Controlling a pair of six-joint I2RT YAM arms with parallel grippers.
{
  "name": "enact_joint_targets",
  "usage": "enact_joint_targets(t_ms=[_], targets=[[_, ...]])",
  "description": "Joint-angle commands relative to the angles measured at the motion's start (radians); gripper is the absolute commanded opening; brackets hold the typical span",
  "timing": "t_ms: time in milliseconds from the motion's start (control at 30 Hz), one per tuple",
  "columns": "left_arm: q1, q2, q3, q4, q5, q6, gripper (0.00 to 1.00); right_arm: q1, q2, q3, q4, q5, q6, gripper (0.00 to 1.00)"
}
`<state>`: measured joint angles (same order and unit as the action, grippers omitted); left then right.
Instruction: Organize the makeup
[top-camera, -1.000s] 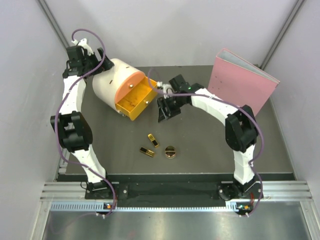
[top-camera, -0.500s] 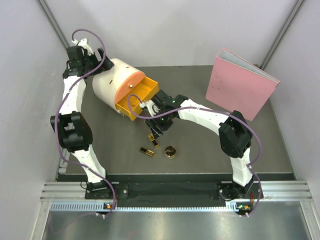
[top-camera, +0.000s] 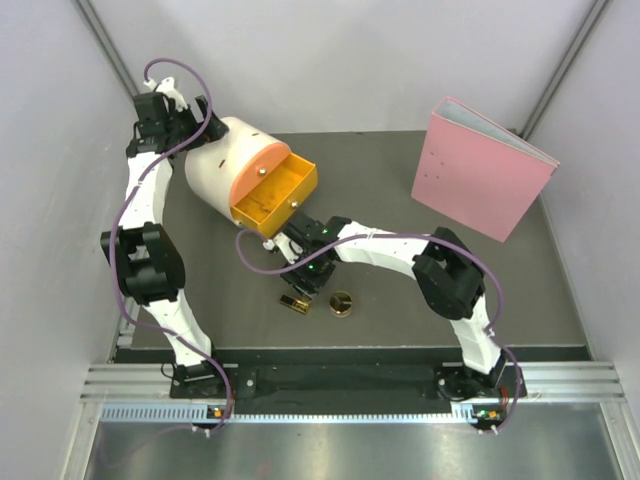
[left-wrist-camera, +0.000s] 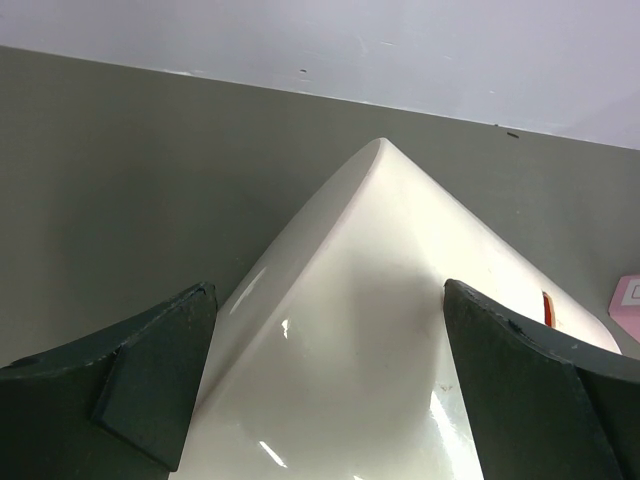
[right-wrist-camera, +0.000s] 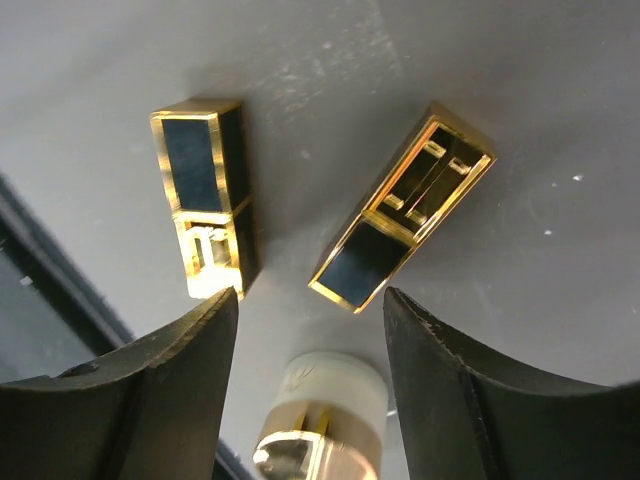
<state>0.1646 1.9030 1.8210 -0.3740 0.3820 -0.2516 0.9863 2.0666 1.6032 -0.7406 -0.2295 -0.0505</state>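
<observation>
Two gold-and-black lipstick cases lie on the dark table in the right wrist view, one on the left (right-wrist-camera: 205, 210) and one on the right (right-wrist-camera: 405, 205). My right gripper (right-wrist-camera: 310, 300) hovers low over them with its jaws apart. A small bottle (right-wrist-camera: 325, 420) with a frosted cap and gold collar sits beside the gripper; I cannot tell if it is touched. From above, the right gripper (top-camera: 303, 278) covers one case; the other case (top-camera: 294, 302) and the round gold compact (top-camera: 341, 303) lie beside it. My left gripper (top-camera: 200, 118) straddles the cream box (left-wrist-camera: 380, 330), jaws wide.
The cream drawer box (top-camera: 222, 160) lies at the back left with its orange-yellow drawer (top-camera: 278, 195) pulled open toward the table's middle. A pink binder (top-camera: 482, 170) stands at the back right. The right arm's cable loops near the drawer front.
My right gripper swung from beside the open drawer down and left to the lipstick cases and now hides one of them from above. The left arm has not moved.
</observation>
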Motion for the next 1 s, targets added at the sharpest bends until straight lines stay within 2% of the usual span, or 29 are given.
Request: enact_joint_targets(t_ms=[0,200,267,300,333,433,533,700,833,967], targets=[[-0.008,0.033,-0.052,-0.121,-0.017,0.060,0.98,0.014,0.032,0.024,0.066,0.062,0.009,0.59],[-0.011,0.042,-0.037,-0.118,-0.011,0.055,0.98,0.011,0.092,0.061,0.089,0.148,0.026,0.58],[-0.014,0.044,-0.034,-0.120,-0.009,0.054,0.98,0.009,0.108,0.066,0.099,0.171,0.034,0.52],[-0.016,0.044,-0.029,-0.120,-0.012,0.055,0.98,0.009,0.113,0.070,0.098,0.176,0.038,0.46],[-0.016,0.045,-0.026,-0.126,-0.011,0.055,0.98,0.009,0.118,0.073,0.096,0.189,0.038,0.35],[-0.017,0.045,-0.023,-0.129,-0.014,0.057,0.98,0.009,0.104,0.060,0.093,0.211,0.038,0.09],[-0.017,0.041,-0.022,-0.131,-0.015,0.058,0.98,0.009,0.043,0.022,0.080,0.217,0.017,0.00],[-0.017,0.034,-0.026,-0.132,-0.018,0.058,0.98,0.009,-0.088,-0.067,0.046,0.190,-0.069,0.00],[-0.017,0.031,-0.026,-0.134,-0.022,0.058,0.98,0.002,-0.236,-0.126,0.053,0.096,-0.120,0.00],[-0.017,0.036,-0.023,-0.131,-0.009,0.054,0.98,-0.032,-0.296,-0.051,0.056,0.035,-0.108,0.00]])
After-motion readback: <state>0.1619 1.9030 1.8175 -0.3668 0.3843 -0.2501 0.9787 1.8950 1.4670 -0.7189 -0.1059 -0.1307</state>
